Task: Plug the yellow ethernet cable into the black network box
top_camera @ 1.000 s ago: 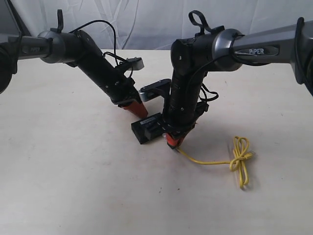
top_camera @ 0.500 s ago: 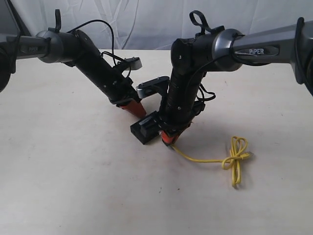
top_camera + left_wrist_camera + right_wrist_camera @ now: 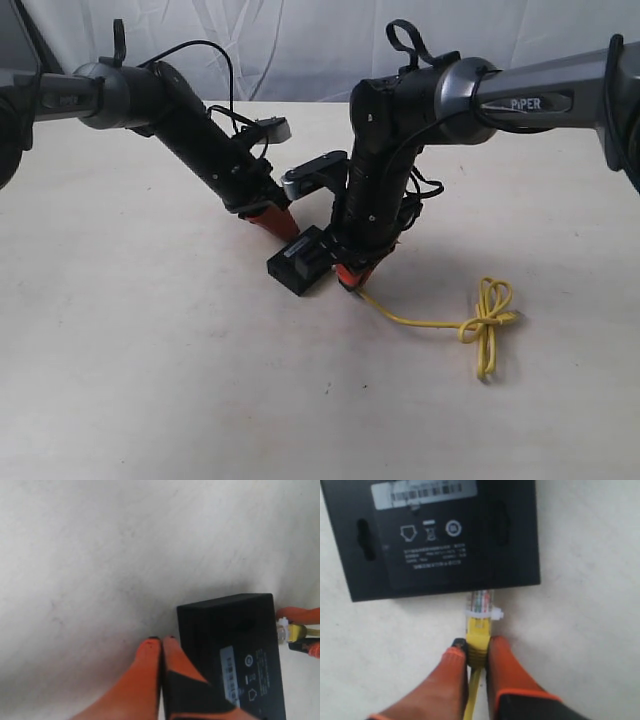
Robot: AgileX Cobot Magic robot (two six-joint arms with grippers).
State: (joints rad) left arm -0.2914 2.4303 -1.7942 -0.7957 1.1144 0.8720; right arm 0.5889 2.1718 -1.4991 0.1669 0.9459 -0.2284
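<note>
Compared with a second ago, the black network box has turned slightly on the pale tabletop, and the loop-knot in the yellow ethernet cable has shifted a little. The right gripper pinches the cable's yellow boot just behind the clear plastic plug, whose tip meets the box's edge. The box is flat and matte, with a pale barcode label. The left gripper, its orange fingers pressed together, sits just beside the box.

The right gripper holds one end of the yellow cable right by the black box. Its knot lies farther off on the table.
</note>
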